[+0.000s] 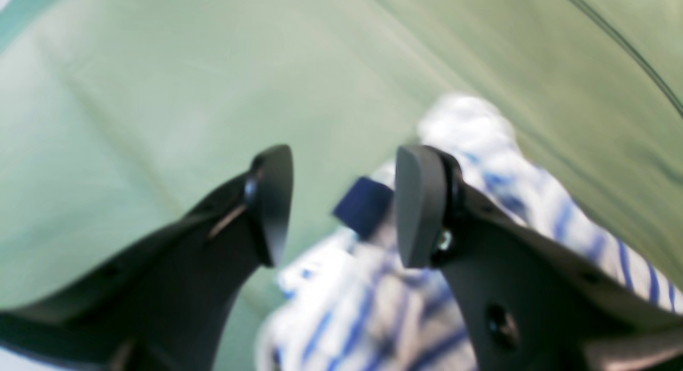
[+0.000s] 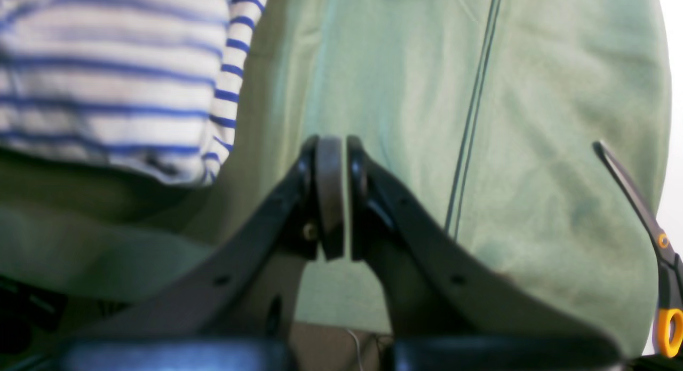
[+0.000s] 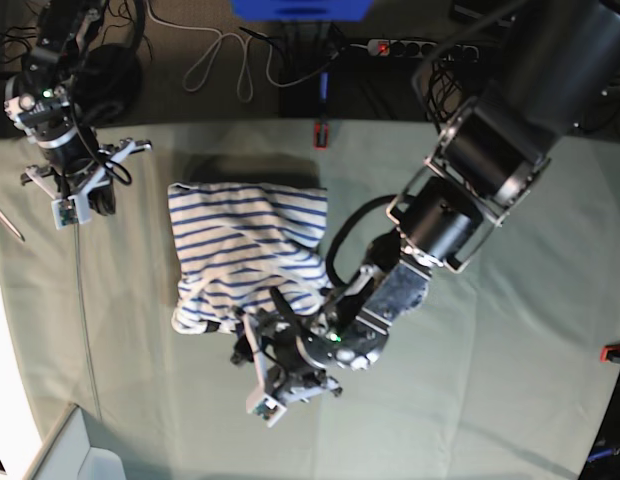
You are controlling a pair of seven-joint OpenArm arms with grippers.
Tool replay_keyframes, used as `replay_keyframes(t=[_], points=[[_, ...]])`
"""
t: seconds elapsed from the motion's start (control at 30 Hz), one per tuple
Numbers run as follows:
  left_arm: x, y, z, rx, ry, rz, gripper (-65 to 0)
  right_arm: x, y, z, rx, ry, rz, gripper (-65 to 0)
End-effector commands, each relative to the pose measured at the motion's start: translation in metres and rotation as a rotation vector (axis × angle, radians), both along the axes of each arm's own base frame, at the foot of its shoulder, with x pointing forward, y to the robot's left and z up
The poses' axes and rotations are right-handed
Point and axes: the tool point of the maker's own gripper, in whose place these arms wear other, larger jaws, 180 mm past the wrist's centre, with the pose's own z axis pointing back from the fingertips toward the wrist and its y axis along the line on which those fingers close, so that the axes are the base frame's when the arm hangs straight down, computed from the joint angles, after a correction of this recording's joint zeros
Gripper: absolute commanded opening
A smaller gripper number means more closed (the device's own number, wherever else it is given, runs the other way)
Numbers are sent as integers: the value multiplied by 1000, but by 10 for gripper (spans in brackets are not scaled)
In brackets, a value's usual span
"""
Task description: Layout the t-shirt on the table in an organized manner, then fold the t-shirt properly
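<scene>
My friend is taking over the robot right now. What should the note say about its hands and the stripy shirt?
Left hand: open, nothing between its fingers, just above the t-shirt edge by the dark blue neck tag.
Right hand: shut, empty, over bare table beside the shirt.
Shirt: lying mid-table in a rough, rumpled rectangle, near edge bunched.
Done: partly gathered or folded.
Left: smooth it out and finish a tidy fold.

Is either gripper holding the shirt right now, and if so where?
Nothing is held. The left gripper is open above the t-shirt near its neck tag, with no cloth between its pads. The right gripper is shut and empty over the table.
</scene>
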Motion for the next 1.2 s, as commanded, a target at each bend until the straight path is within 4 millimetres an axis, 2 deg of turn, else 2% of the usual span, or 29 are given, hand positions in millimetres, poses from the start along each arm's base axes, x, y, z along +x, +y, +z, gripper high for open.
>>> replay_keyframes(t=[0.0,0.07,0.13,0.2,0.27,0.33,0.43,0.6,0.67,0.77,0.87,0.93,1.07,1.17], points=[[12,-14,34,-58,-68,-18,-348,8,-2,13,-1,-54,-5,-650],[12,-15,48,-69,-103,-32,-348,8,-2,13,-1,-54,-5,-650],[11,-8,55,-74,-132,-36,-350,9,-2,13,0,-57,-3,-650],[4,-6,67,-101,-167,-45,-353,13,8,14,9,-63,22,-650],[-1,15,76,-115,-205,-31,-354,17,16,21,6,-83,49,-650],[-11,48,73,-115,-198,19,-369,24,34,32,8,-110,97,-650],[-25,106,61,-124,-144,161,-452,33,65,41,28,-141,180,-650],[-64,234,39,-150,-56,515,-635,41,126,45,89,-161,335,-650],[-83,278,36,-134,-39,630,-650,41,152,45,118,-162,402,-650],[-105,316,30,-111,-16,730,-649,39,188,47,150,-166,496,-650],[-122,341,26,-93,-6,797,-649,39,211,34,180,-132,552,-650],[-134,352,22,-81,3,826,-649,38,218,13,199,-75,567,-650],[-147,356,15,-65,26,836,-649,34,221,-15,217,3,568,-650],[-149,354,12,-67,35,836,-649,29,234,-28,273,17,573,-650]])
